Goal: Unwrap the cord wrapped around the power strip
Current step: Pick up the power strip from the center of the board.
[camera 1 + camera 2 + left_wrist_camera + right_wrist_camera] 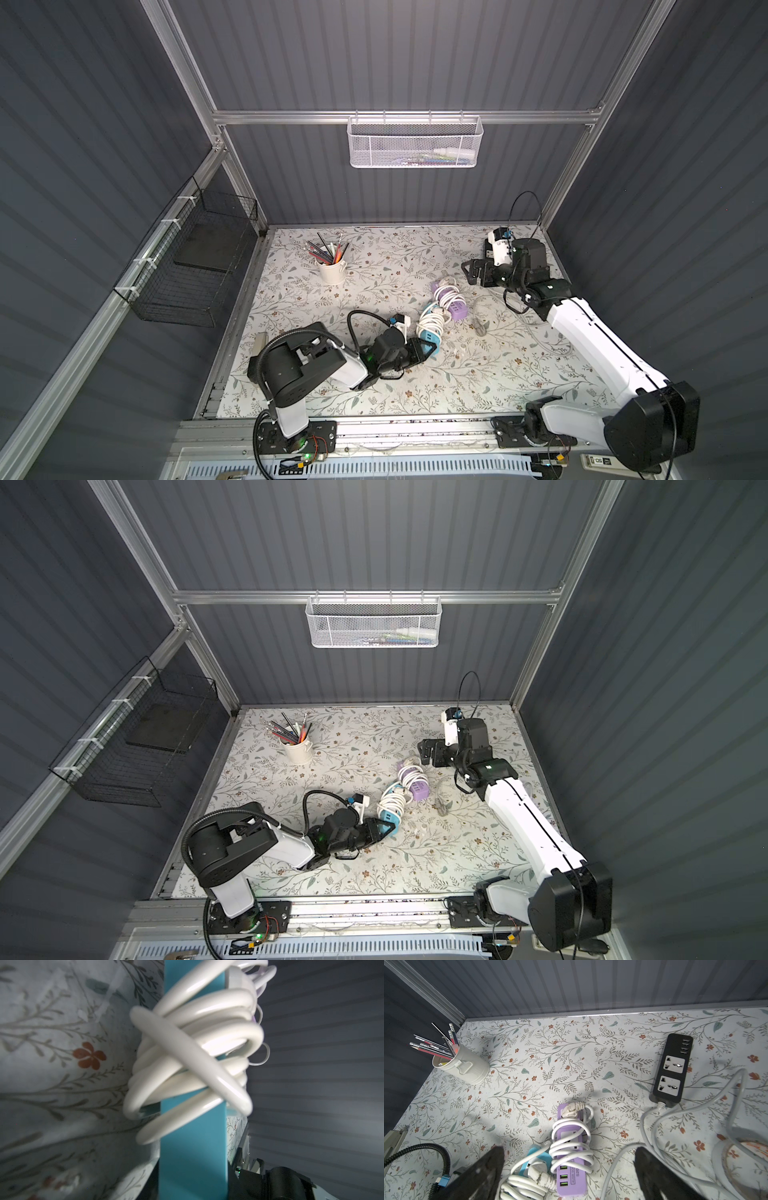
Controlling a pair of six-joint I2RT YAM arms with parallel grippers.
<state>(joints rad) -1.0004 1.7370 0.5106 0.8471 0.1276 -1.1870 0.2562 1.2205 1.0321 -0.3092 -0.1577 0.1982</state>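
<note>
Teal power strip [432, 337] lies central in both top views. Our left gripper [428, 353] pinches its near end, while our right gripper [471, 272] is spread wide beyond it. Left wrist: white cord [193, 1047] coiled tight around the strip. Right wrist: open jaws frame a purple strip [571, 1147]. We judge the strip anchored; next, the right claw must catch the cord's free end.

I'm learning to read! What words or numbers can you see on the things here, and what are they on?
"S20": on the purple plastic power strip, beside its green USB ports.
"4USB SOC": small print next to it; the rest is behind the white cord.
White tag on the front frame, in a top view: too blurred to read.
Black power strip: no print readable.
</note>
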